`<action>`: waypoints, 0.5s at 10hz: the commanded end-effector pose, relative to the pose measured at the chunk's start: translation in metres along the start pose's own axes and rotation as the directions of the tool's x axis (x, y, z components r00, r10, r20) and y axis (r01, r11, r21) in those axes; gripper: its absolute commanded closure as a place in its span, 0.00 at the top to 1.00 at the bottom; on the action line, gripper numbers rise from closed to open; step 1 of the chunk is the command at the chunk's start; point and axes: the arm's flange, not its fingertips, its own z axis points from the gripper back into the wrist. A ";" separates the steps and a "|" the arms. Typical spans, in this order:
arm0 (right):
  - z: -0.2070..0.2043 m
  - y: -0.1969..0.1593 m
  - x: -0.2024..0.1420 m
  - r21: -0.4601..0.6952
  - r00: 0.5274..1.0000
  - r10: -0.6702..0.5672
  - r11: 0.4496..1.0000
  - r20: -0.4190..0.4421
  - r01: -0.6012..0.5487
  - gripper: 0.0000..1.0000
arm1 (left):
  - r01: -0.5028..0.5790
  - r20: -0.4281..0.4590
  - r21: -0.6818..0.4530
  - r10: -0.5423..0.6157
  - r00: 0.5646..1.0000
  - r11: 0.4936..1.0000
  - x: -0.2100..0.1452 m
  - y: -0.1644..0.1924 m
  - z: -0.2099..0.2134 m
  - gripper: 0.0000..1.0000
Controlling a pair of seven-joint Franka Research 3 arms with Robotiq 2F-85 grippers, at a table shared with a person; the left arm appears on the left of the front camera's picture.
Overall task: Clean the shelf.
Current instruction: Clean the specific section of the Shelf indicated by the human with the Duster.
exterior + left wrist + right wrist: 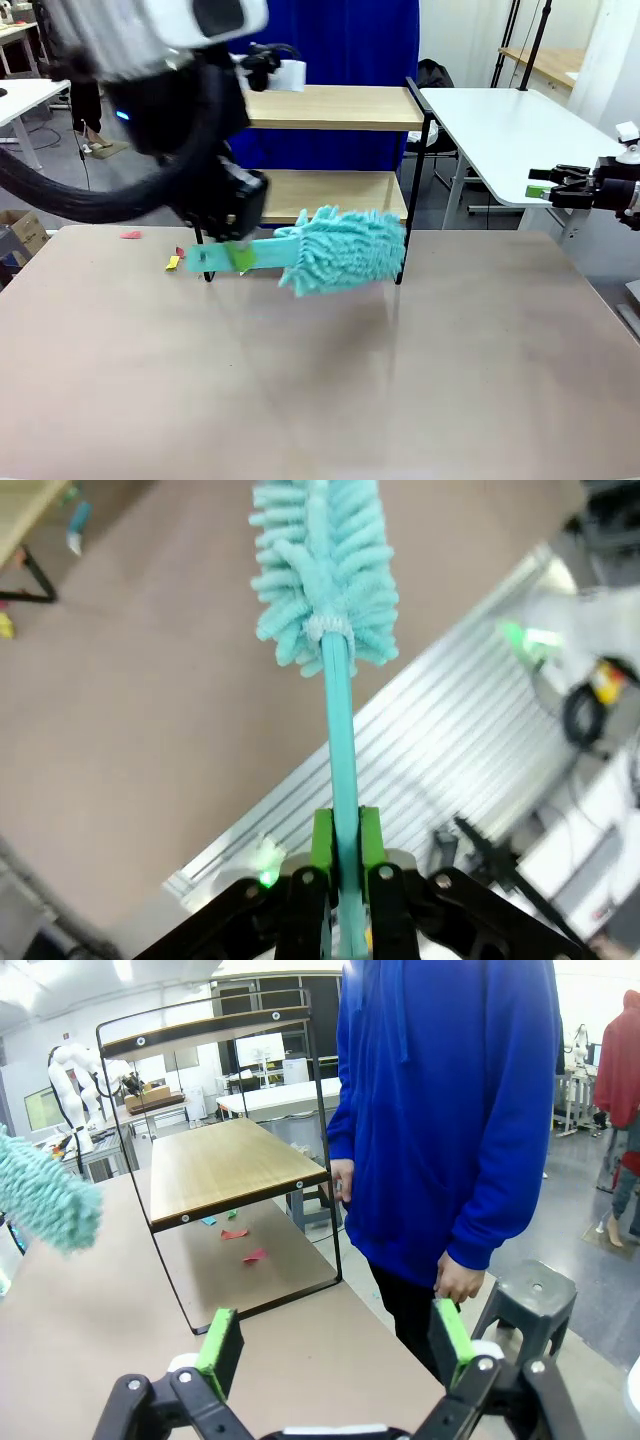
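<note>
Beige tabletop [400, 380] carries the shelf [340, 108]; left gripper [345, 830] clamps a teal microfibre duster [345, 250] (handle between its pads), right gripper [335, 1340] spread wide.

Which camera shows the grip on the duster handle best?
Left wrist view: the left gripper clamps the duster by its handle, seen head-on. Front view shows it blurred; right wrist view shows the duster's fluffy tip.

Beige table [400, 380], shelf [330, 107] standing on it, pink scrap [131, 235], yellow scrap [172, 263] alongside
</note>
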 end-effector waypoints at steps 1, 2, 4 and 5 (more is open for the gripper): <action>-0.002 0.003 0.003 0.002 1.000 0.015 1.000 0.002 -0.015 1.00 | -0.086 0.062 0.029 0.084 0.995 0.996 0.013 -0.008 -0.019 0.13; -0.002 0.003 0.003 0.002 1.000 0.015 1.000 0.002 -0.015 1.00 | -0.082 0.034 0.028 0.081 0.996 0.996 0.025 -0.009 -0.028 0.13; -0.002 0.003 0.003 0.002 1.000 0.015 1.000 0.002 -0.015 1.00 | -0.070 0.046 0.018 0.069 0.997 0.997 0.017 -0.013 -0.022 0.13; -0.002 0.003 0.003 0.002 1.000 0.015 1.000 0.002 -0.015 1.00 | -0.070 0.046 0.018 0.069 0.997 0.997 0.017 -0.013 -0.022 0.13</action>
